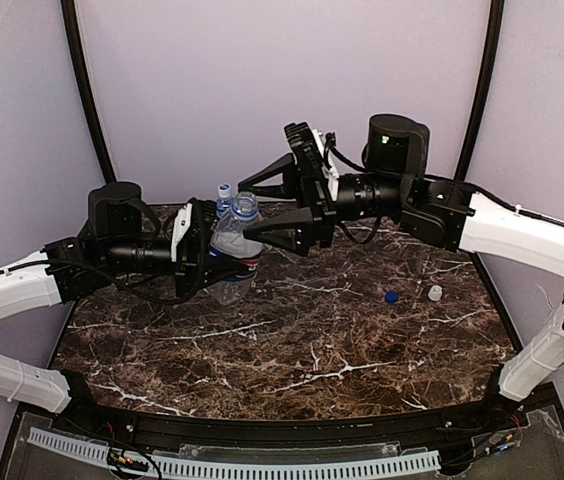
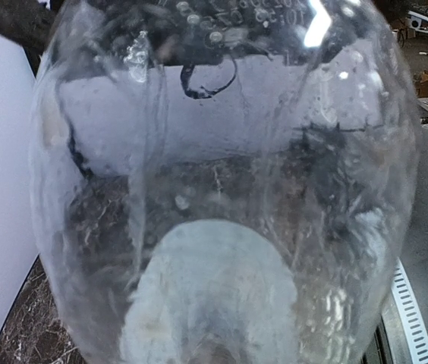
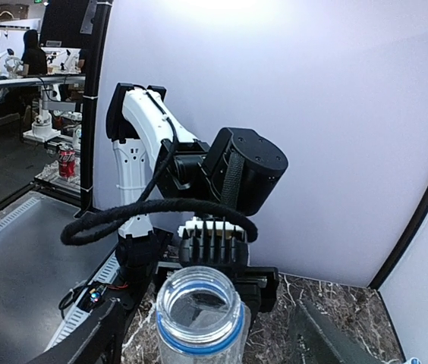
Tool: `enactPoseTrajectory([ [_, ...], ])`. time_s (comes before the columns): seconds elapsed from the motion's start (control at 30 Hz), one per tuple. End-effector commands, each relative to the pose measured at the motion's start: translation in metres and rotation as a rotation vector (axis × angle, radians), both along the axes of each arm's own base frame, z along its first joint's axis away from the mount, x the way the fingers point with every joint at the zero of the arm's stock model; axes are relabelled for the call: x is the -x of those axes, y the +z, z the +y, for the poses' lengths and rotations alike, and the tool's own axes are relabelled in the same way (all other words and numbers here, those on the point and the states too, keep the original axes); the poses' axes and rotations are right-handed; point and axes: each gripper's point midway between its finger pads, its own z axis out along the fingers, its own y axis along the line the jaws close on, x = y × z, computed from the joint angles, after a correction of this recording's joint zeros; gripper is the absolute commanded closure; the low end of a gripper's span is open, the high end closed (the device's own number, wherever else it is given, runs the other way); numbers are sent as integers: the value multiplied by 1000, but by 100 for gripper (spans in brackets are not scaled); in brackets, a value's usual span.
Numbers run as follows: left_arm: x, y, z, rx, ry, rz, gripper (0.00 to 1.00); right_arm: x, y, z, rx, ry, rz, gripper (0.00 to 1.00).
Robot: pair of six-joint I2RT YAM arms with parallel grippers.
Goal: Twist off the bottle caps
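An uncapped clear bottle was upright, a capped bottle just behind; a dark blue cap and a white cap lay aside, near each other.

Tabletop: dark brown marble pattern with irregular white veining throughout. Nearer bottle: clear plastic with a blue label band and a blue ring at the neck; in the left wrist view its wall reads colourless with pale reflections. Bottle behind it: clear, topped by a white and blue cap. On the marble, one dark blue cap and one white cap. Left arm and right arm: white shells, black joints and black cabling. Walls: plain pale lilac. Poles: black. Slotted strip at the near edge: white on a black frame.
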Motion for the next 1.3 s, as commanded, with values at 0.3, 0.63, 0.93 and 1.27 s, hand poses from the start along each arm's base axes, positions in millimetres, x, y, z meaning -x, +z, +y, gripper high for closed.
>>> enactPoseTrajectory([
  [0.3,3,6,0,23,-13,-30,77,8,3,13,27,59,49,68],
  [0.63,-5,-3,7,9,52,-62,7,0,5,8,54,-14,59,100],
  [0.93,-46,-21,40,-28,366,-170,1,-113,-25,-42,146,-615,158,100],
  [1.27,-80,-85,110,-7,700,-47,1,-245,-102,-200,43,-1263,279,100],
])
